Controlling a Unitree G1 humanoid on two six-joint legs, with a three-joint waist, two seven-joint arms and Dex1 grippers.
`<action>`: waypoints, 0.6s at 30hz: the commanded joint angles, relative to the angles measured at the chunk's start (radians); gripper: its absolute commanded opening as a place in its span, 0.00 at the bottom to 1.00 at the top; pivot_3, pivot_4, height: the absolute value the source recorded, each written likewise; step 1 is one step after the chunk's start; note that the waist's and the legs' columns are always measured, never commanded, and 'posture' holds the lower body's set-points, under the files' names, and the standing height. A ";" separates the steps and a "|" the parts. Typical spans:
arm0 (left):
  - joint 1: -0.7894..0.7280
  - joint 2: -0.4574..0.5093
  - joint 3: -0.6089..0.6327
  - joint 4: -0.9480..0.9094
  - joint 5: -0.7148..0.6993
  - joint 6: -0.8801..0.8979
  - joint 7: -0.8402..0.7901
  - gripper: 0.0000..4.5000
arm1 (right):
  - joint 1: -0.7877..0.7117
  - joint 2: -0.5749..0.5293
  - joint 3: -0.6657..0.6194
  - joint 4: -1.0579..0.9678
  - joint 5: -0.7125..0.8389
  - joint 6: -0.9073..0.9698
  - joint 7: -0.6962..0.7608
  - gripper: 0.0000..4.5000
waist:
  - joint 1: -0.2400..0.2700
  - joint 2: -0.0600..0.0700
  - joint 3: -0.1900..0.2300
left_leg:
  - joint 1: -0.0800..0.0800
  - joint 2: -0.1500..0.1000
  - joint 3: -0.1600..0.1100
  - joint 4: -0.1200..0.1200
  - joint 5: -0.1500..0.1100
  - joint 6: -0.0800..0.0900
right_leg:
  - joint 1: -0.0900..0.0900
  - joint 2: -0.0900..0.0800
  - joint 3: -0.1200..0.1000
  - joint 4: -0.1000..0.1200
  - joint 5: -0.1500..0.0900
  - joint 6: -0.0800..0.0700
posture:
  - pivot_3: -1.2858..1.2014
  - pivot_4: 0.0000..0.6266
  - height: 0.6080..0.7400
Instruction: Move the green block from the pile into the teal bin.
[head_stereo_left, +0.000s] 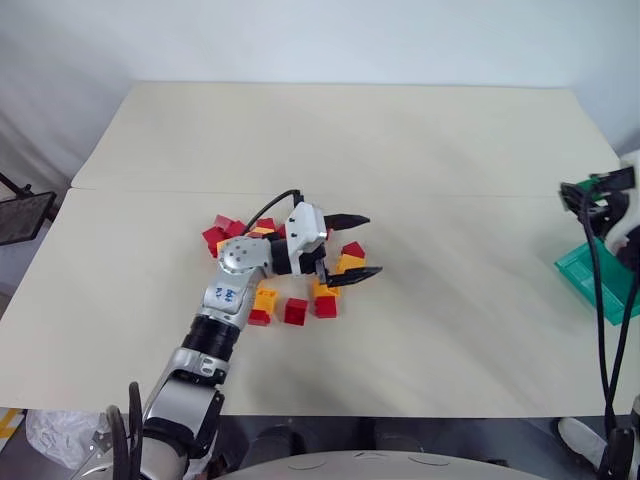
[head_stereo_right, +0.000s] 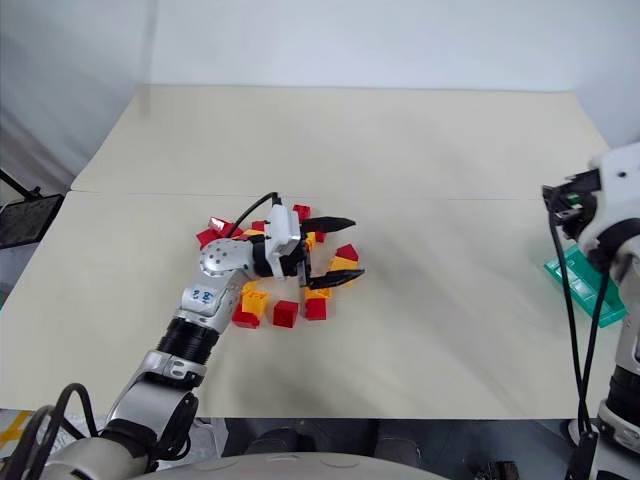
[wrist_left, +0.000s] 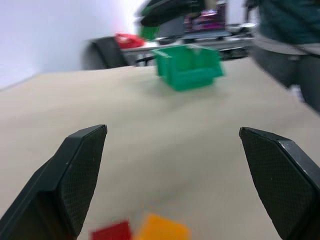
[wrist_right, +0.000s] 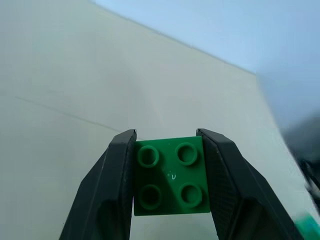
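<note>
You've got the green block (wrist_right: 171, 175) pinched by its flat sides in the right gripper (wrist_right: 170, 172) near the teal bin (head_stereo_left: 592, 275), light, rigid, slick plastic, so hold square while the left gripper (head_stereo_left: 348, 246) gapes empty over the pile (head_stereo_left: 285, 270).

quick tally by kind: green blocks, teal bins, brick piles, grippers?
green block: 1
teal bin: 1
pile of red and yellow bricks: 1 (partly hidden behind the arm, so no per-colour count)
grippers: 2, the left gripper and the right gripper
Total: 5
</note>
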 joint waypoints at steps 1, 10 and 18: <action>-0.030 -0.053 -0.012 0.026 0.006 -0.044 0.009 1.00 | 0.076 -0.010 -0.086 0.007 -0.089 -0.029 -0.128 0.34 | 0.001 0.000 0.000 | 0.000 0.000 0.000 0.000 0.000 0.000 | 0.000 -0.001 0.000 0.000 0.000 0.000 | 0.52 0.24 1.00; -0.007 -0.094 -0.026 -0.006 0.013 -0.033 0.027 1.00 | 0.068 -0.028 -0.090 0.199 -0.186 -0.126 -0.320 0.34 | 0.000 0.001 0.000 | -0.001 -0.001 -0.001 0.000 0.002 0.004 | 0.000 -0.004 0.001 -0.001 0.001 0.002 | 0.52 0.24 1.00; -0.008 -0.065 -0.019 -0.018 0.018 -0.007 0.042 1.00 | 0.090 -0.027 -0.081 0.225 -0.174 -0.151 -0.322 0.84 | 0.001 0.001 -0.001 | -0.001 -0.001 -0.002 0.000 0.002 0.004 | 0.001 -0.004 0.001 -0.001 0.001 0.002 | 0.52 0.24 1.00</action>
